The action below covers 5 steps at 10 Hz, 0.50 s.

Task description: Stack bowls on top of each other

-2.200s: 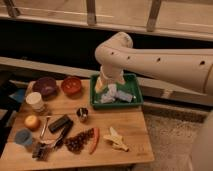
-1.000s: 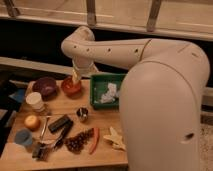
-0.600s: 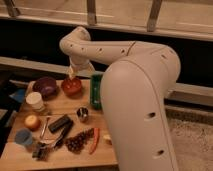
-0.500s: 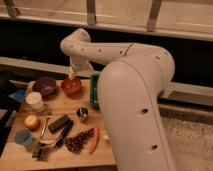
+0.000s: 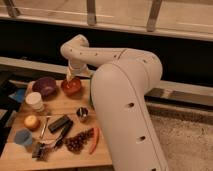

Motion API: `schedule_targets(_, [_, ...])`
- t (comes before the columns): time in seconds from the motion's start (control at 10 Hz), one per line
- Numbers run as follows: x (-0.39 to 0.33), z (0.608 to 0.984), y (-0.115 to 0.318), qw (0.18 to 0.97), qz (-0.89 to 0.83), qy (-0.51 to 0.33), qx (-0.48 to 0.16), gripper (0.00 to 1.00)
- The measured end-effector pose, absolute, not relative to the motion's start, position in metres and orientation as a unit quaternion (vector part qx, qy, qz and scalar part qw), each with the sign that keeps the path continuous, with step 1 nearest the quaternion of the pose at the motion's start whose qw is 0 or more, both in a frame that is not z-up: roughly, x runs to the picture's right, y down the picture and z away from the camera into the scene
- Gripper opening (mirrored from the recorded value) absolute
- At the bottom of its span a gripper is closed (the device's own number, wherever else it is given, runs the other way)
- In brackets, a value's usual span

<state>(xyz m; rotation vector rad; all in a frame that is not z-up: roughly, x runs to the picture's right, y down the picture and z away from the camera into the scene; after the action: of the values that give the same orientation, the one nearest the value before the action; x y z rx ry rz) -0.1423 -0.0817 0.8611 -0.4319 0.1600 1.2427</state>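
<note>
The orange-red bowl (image 5: 71, 87) sits at the back of the wooden table (image 5: 60, 156). Just left of it, apart from it, is the dark purple bowl (image 5: 45, 86). Both stand upright on the wood. My gripper (image 5: 72, 78) hangs at the end of the white arm, well above the orange-red bowl. Its jaws stand open and grip nothing. The arm's broad white body (image 5: 125, 110) hides the right side of the table.
A white cup (image 5: 35, 100) stands in front of the purple bowl and a small metal cup (image 5: 82, 114) mid-table. An orange (image 5: 31, 121), black tools (image 5: 60, 124), grapes (image 5: 77, 142), a red chili (image 5: 95, 140) and a blue cup (image 5: 22, 137) fill the front.
The arm has swung left from the green tray to the orange-red bowl. Its body now covers the tray and the table's right side. The bowls have not moved.
</note>
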Motion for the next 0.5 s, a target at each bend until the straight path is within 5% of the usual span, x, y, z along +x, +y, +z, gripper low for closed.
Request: schedule_targets(0.5, [-0.158, 0.895, -0.066, 0.765, 0.597, 0.069, -0.231, 0.80])
